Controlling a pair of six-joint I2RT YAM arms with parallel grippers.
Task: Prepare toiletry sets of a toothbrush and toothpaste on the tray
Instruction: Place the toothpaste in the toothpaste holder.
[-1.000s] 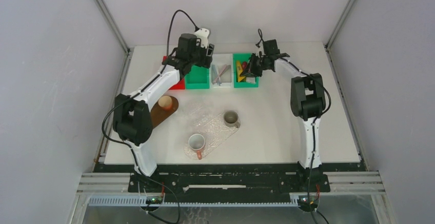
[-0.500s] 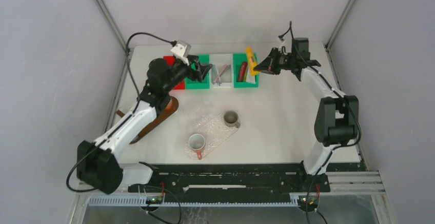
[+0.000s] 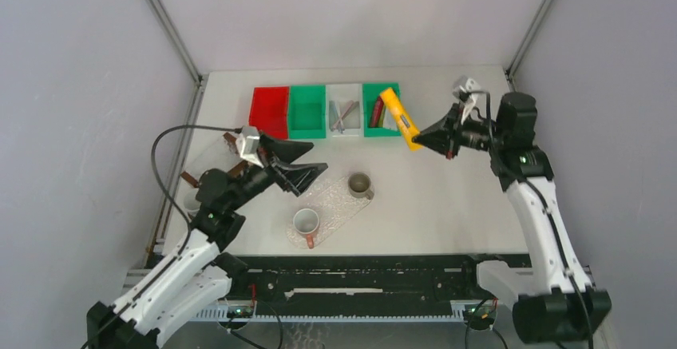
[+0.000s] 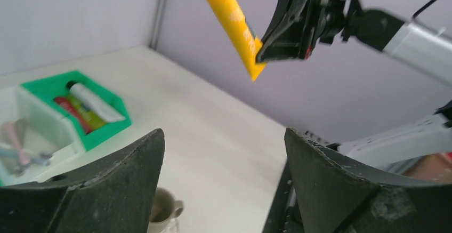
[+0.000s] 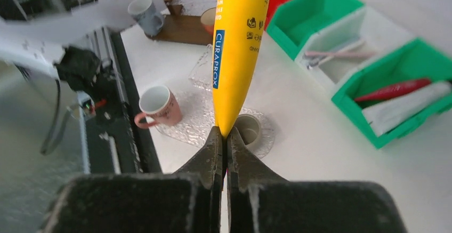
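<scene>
Right gripper (image 3: 418,136): jaws pressed together on the flat, tapered end of the yellow tube (image 3: 397,113), which is right off the table!
Tube's look: bright yellow and slim, with a blue strip reading CURAPROX, small black print and a code square toward the free end (sharpest in the right wrist view).
Tube's place: held in the air, free end over the far edge of the right-hand green bin as seen from above.
Tube's axis: at a steep angle across the jaws; seen from above it slants far-left, free end toward the bins.
Left gripper (image 3: 316,160): fingers spread wide, nothing between them, hovering at the far left end of the clear tray (image 3: 334,205).
</scene>
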